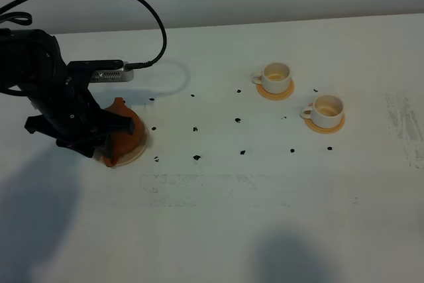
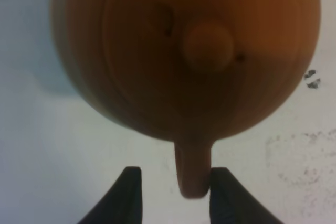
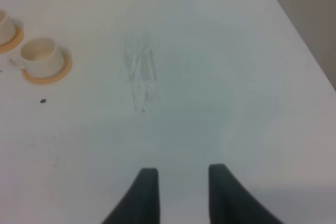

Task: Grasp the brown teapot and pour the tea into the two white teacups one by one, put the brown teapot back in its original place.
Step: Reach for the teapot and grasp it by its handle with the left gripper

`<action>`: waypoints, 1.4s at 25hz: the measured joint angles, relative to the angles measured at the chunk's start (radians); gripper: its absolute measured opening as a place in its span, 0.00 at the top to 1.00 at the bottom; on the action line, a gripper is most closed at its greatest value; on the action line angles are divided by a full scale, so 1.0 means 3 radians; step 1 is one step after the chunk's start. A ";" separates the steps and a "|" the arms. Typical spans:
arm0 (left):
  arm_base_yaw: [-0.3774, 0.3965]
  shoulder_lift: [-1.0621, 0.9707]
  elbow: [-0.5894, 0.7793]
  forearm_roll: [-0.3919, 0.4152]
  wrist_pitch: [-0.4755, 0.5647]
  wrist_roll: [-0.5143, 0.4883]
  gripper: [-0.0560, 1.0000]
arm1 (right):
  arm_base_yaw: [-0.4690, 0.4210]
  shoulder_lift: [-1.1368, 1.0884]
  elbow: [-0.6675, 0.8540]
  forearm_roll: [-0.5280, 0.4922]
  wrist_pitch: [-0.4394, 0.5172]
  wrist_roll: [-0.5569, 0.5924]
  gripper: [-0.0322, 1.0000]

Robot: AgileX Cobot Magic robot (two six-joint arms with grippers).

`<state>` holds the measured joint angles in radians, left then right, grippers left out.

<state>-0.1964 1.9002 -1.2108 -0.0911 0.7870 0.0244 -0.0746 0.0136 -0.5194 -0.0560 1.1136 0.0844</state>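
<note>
The brown teapot (image 1: 128, 132) sits at the left of the table on the pale beige coaster, its original place (image 1: 137, 154); the black left arm covers part of it. In the left wrist view the teapot (image 2: 184, 51) fills the frame with its knobbed lid up. Its loop handle (image 2: 193, 174) lies between the fingers of my left gripper (image 2: 175, 171), which is open: the handle touches one finger and a gap shows at the other. The two white teacups (image 1: 276, 77) (image 1: 324, 111) stand on orange coasters at the right. My right gripper (image 3: 178, 174) hovers open and empty over bare table.
Small black marks (image 1: 197, 157) dot the table between the teapot and the cups. A scuffed patch (image 1: 407, 130) lies near the right edge, also in the right wrist view (image 3: 140, 77). A black cable (image 1: 156, 24) arcs above the left arm.
</note>
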 joint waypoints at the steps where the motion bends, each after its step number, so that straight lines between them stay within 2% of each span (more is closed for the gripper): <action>1: 0.0000 0.0007 0.0000 0.0000 -0.0011 0.0003 0.66 | 0.0000 0.0000 0.0000 0.0000 0.0000 0.0000 0.75; 35: -0.0033 0.0026 0.0000 -0.0026 -0.0097 -0.0006 0.66 | 0.0000 0.0000 0.0000 0.0000 0.0000 0.0000 0.75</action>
<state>-0.2065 1.9080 -1.2108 -0.0988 0.7580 0.0226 -0.0746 0.0136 -0.5194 -0.0560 1.1136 0.0844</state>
